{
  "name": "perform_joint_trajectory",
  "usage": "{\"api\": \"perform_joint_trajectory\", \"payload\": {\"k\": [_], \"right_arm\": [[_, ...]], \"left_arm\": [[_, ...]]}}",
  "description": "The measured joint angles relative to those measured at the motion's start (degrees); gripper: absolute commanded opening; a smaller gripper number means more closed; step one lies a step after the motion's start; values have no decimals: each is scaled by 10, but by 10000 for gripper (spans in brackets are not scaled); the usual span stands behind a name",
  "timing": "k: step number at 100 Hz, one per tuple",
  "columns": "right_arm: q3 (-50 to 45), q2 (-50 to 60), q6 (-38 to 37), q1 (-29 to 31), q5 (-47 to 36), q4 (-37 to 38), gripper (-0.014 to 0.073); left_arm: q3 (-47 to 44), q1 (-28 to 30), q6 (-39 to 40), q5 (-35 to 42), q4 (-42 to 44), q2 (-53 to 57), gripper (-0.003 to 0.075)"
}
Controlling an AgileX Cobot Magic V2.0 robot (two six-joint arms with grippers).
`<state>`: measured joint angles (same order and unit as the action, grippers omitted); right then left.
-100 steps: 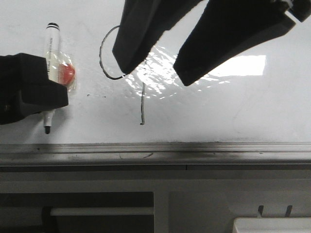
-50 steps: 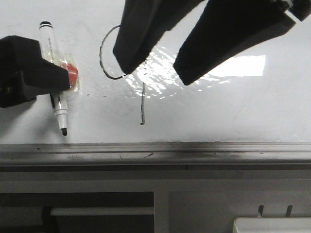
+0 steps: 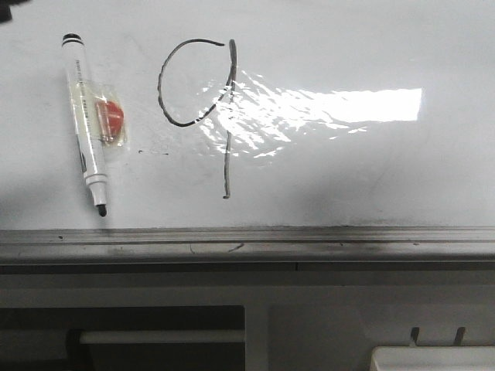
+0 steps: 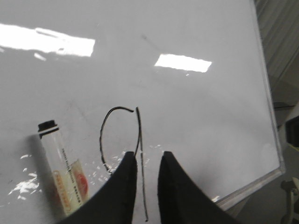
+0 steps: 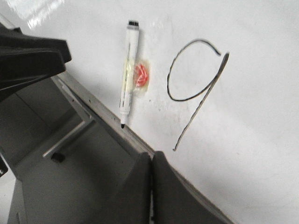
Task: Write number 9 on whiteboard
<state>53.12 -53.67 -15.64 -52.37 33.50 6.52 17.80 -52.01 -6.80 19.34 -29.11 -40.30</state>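
The number 9 (image 3: 227, 154) is drawn in thin black line on the whiteboard (image 3: 348, 170), an open loop on the left and a long stem. It also shows in the left wrist view (image 4: 101, 137) and the right wrist view (image 5: 201, 101). A white marker (image 3: 87, 131) with a red label lies flat on the board left of the 9, tip toward the rail. My left gripper (image 4: 146, 156) hangs to the left of the marker, jaws a little apart and empty. My right gripper (image 5: 152, 156) is shut and empty over the board's edge rail. Only a bit of the left gripper shows in the front view.
A grey metal rail (image 3: 309, 239) runs along the board's near edge, with a grey frame below it. A white tray (image 3: 433, 359) corner sits at the lower right. A dark arm part (image 5: 28, 60) shows at the side of the right wrist view.
The left gripper let go of the marker, which now lies on the board. Both grippers have drawn back in the front view, uncovering the whole 9.
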Motion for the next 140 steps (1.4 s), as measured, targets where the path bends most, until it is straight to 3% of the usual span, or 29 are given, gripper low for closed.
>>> {"api": "perform_joint_trajectory", "payload": {"k": [34, 53, 77, 140], "right_arm": [[-245, 196, 0, 0, -252, 74, -75], [-386, 299, 0, 0, -335, 90, -75], [-465, 385, 0, 0, -356, 94, -75], [-471, 390, -1, 0, -360, 95, -75]], "left_arm": [[-8, 0, -28, -190, 118, 204, -20], [-42, 0, -31, -262, 138, 315, -20], [-67, 0, -31, -313, 134, 374, -20], [-70, 0, -31, -317, 132, 374, -20]]}}
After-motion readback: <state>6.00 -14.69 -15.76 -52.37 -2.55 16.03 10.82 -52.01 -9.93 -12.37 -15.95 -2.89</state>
